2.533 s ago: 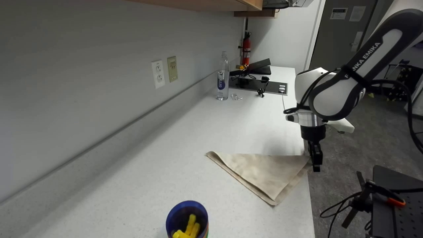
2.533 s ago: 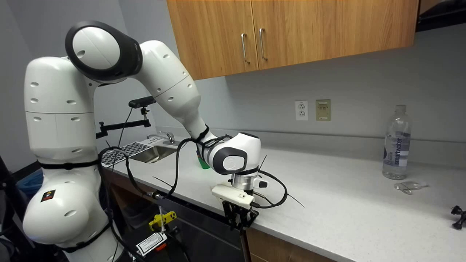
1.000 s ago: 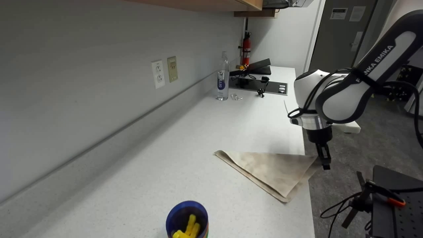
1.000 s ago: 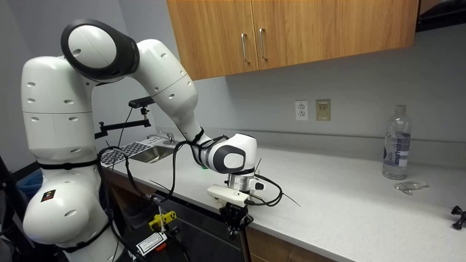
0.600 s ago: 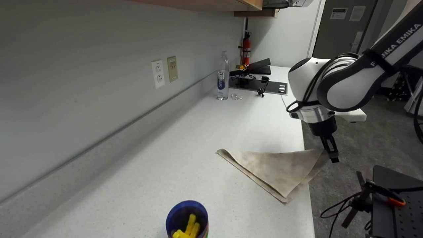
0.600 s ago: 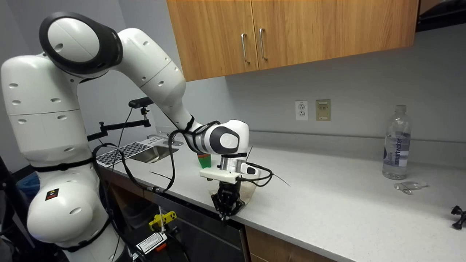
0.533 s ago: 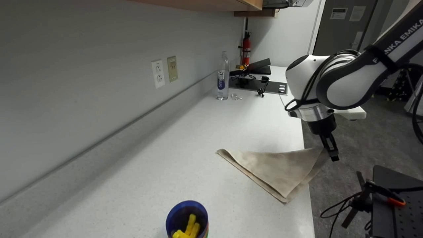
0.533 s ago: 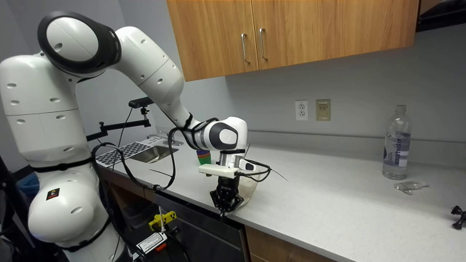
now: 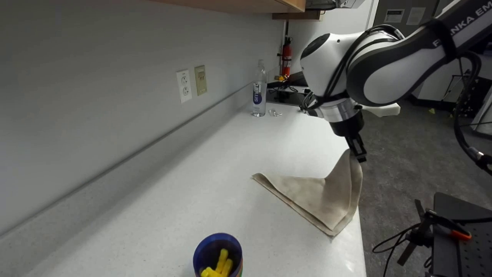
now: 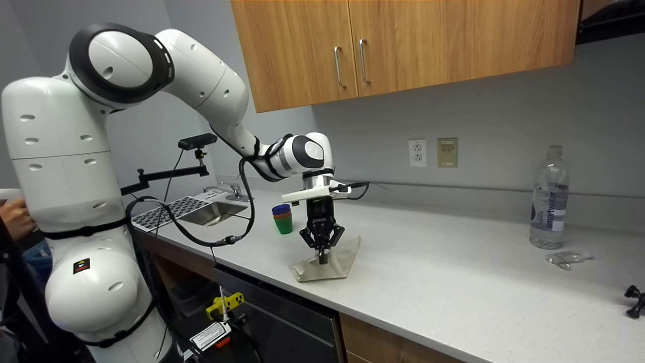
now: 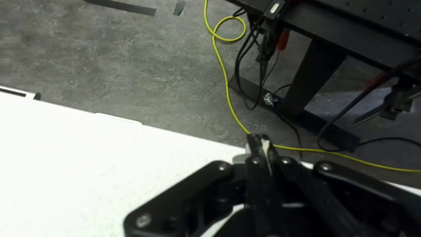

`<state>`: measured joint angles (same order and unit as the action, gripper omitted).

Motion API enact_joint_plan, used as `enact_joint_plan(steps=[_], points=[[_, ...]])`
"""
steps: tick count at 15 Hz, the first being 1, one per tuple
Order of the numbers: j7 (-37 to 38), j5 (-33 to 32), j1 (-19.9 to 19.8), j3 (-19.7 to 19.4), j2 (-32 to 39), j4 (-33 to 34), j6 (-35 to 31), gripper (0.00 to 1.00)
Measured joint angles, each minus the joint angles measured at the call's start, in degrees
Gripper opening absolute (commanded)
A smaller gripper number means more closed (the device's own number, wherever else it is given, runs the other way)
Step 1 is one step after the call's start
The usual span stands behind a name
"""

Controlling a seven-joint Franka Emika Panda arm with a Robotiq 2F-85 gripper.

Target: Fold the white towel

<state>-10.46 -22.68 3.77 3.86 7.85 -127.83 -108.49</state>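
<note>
The white towel (image 9: 307, 188), a beige-tinged cloth folded into layers, lies partly on the counter in an exterior view. Its corner nearest the counter's front edge is lifted and hangs from my gripper (image 9: 360, 159), which tilts above the counter. In an exterior view the towel (image 10: 347, 254) spreads beneath and behind the gripper (image 10: 323, 258). In the wrist view the gripper (image 11: 260, 136) has its fingers pressed together, with a pale sliver of cloth between them; most of the towel is hidden there.
A stack of coloured cups (image 10: 282, 219), blue on top with yellow pieces inside, stands on the white countertop (image 9: 184, 215). Farther along are a water bottle (image 9: 259, 94) and a small clear object (image 10: 568, 258). Wooden cabinets (image 10: 403, 45) hang above. A person's hand (image 10: 17, 219) shows at one edge.
My gripper has risen near the counter's front edge. The held towel corner has come up with it; the far part of the towel stays flat.
</note>
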Motion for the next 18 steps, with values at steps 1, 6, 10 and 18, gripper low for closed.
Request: enact_joint_plan(steps=[1,6,10,18], points=[[0.00,-1.05,0.00,-0.14,0.66,1.70,-0.07,0.00],[-1.15,-2.04,-0.37,-0.70,4.18,7.72,-3.56,0.00],[-4.59,0.06,-0.69,-0.70,6.61,9.65,-6.78,0.00],[-8.70,5.21,-1.05,0.04,10.96,12.28,-10.58,0.00]])
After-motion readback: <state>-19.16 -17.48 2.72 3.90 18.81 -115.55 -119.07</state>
